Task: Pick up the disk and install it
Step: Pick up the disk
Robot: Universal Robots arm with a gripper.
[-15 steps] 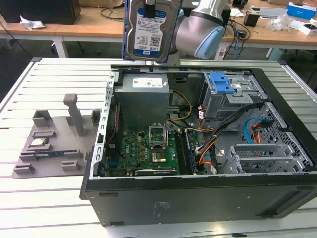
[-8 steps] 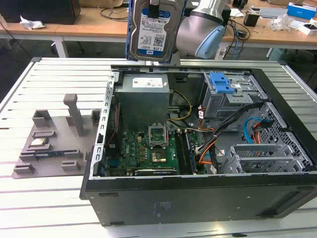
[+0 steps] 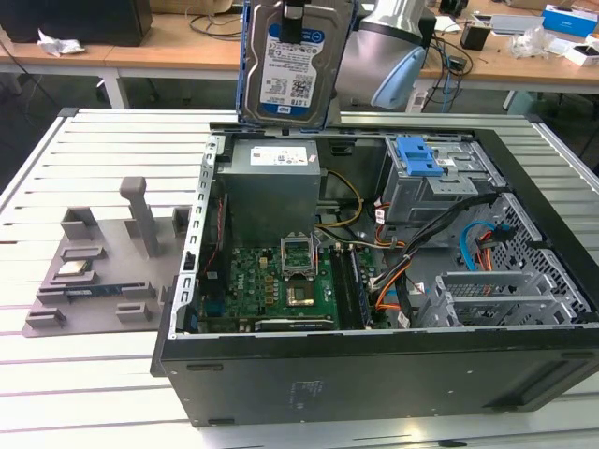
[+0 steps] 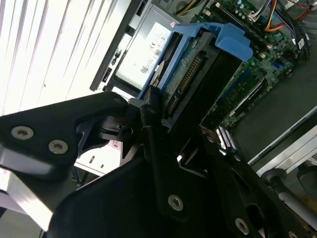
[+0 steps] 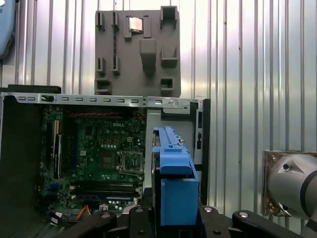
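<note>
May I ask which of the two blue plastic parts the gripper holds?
The blue plastic bracket framing the silver-grey hard drive, raised above the black computer case; the blue latch tops the grey metal drive cage.

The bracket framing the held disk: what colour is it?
The disk's bracket is bright blue, clearest in the first wrist view.

Exterior view: disk at top centre, above the open case; parts holder at centre left beside it; drive cage inside, upper right.
</note>
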